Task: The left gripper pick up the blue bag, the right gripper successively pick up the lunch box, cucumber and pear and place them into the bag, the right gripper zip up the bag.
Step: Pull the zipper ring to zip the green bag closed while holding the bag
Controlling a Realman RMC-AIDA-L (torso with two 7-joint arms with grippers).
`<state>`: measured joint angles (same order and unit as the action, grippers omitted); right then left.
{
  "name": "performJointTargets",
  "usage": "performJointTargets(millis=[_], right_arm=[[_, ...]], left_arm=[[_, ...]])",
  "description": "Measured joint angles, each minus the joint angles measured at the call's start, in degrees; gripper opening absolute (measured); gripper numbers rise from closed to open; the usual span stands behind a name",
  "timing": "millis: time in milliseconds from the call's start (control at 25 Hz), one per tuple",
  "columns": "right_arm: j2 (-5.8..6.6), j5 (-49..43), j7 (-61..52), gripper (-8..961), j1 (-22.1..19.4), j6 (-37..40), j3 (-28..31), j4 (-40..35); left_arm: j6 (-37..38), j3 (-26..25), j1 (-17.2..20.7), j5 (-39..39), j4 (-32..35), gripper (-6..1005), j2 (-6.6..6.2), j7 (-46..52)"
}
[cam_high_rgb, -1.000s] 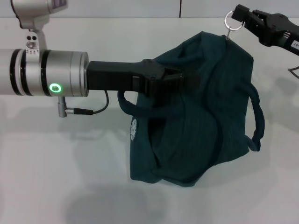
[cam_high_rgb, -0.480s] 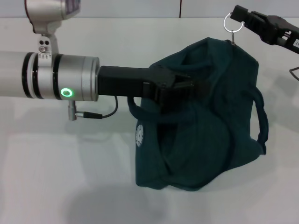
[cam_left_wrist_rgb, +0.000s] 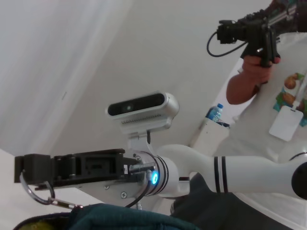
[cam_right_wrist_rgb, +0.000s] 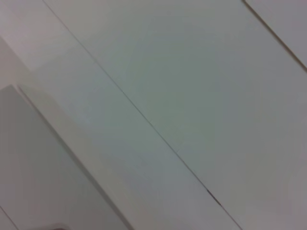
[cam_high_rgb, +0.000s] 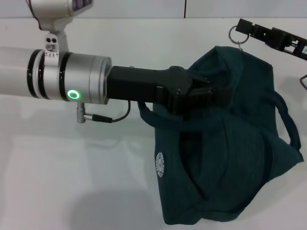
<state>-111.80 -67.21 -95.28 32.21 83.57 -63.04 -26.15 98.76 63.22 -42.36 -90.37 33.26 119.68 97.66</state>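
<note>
White table point(cam_high_rgb: 72, 167) fills the head view, and the right wrist view gives us only pale panels. We cannot see the bag's contents, but its near edge is in full view. We see the blue bag point(cam_high_rgb: 230, 167) hanging right of centre, dark teal, crumpled, with a round white logo point(cam_high_rgb: 160, 165). The left gripper point(cam_high_rgb: 211, 93) has its fingers clenched on the bag's upper fabric. At far right the right gripper point(cam_high_rgb: 244, 26) has its fingers grasping the ring-pull point(cam_high_rgb: 237, 34) of the zipper.
</note>
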Motion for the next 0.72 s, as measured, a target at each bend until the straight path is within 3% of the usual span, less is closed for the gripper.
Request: performJointTargets(millis=[440, 720], right_arm=[[0.08, 0.5, -0.1, 13, -1.1, 1.1, 0.6, -0.4], [-0.07, 0.7, 0.3, 12, -3.4, 1.8, 3.6, -0.8]], left_arm=[[-0.4, 2.2, -0.9, 0.6, -0.2, 52, 0.09, 0.0], [-2.1, -2.5, 1.7, 0.5, -0.4, 52, -0.38, 0.0]])
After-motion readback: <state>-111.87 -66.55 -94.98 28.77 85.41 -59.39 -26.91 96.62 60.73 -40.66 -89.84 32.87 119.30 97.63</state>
